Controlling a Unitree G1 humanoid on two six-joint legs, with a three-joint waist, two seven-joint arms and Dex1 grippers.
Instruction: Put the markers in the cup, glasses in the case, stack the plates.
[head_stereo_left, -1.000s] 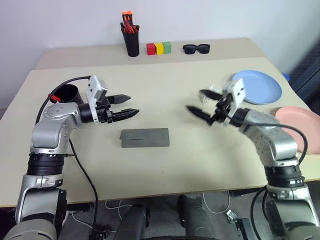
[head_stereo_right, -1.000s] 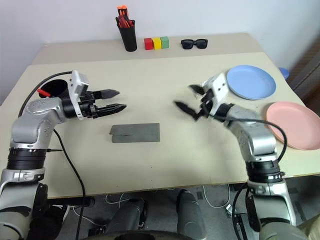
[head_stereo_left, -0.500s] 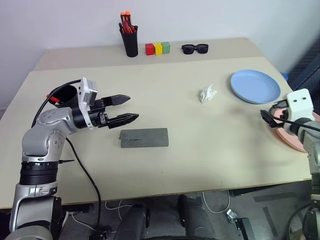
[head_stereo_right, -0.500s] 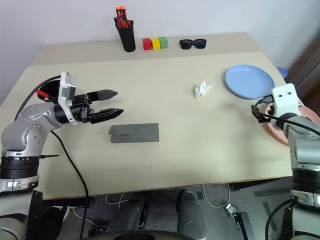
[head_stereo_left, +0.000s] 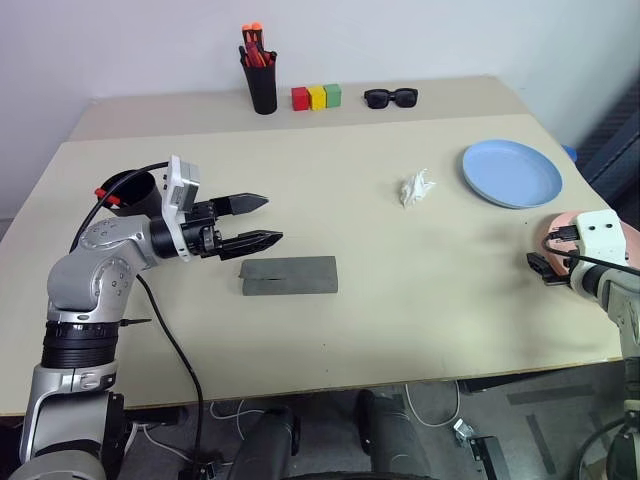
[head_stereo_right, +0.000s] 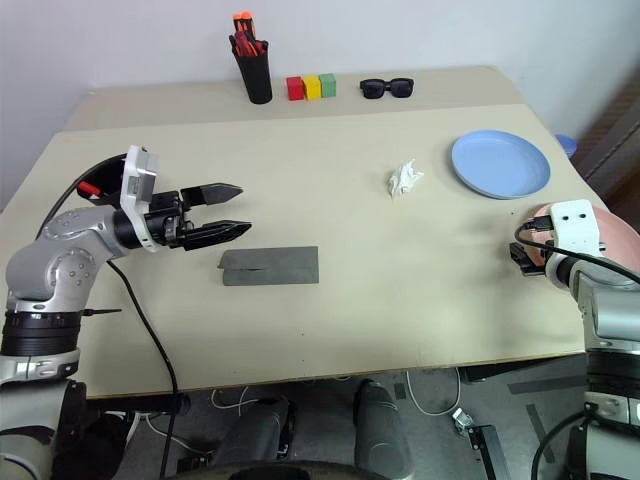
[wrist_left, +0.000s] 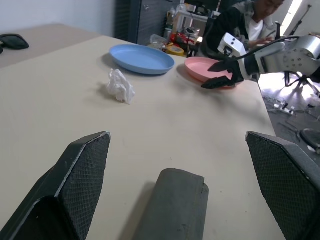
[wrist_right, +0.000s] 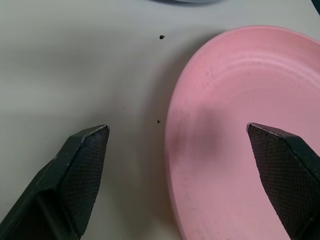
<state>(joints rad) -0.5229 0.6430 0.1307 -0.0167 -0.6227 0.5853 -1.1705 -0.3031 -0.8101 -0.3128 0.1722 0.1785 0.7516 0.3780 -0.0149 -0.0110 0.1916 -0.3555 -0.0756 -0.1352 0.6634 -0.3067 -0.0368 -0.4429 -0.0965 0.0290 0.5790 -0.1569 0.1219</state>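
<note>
Black cup (head_stereo_left: 131, 186) at the left edge holds a red-ended marker (head_stereo_left: 106, 195); grey case (head_stereo_left: 289, 275) lies closed at centre. Beige surface (head_stereo_left: 400, 290) also bears a far pen holder (head_stereo_left: 264, 85), blue plate (head_stereo_left: 512, 173) far right and pink plate (wrist_right: 250, 125) near right. Left end effector (head_stereo_left: 255, 222) hovers level, fingers spread, just beyond the case. Right end effector (wrist_right: 180, 165), spread, straddles the pink plate's rim.

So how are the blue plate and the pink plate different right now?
The blue plate sits farther back on the table, with the pink plate and a crumpled white scrap near it. The pink plate lies at the table's near right edge, and the right gripper hovers open over its rim. They differ in colour. Both are round, shallow, alike in size, flat and not stacked.
</note>
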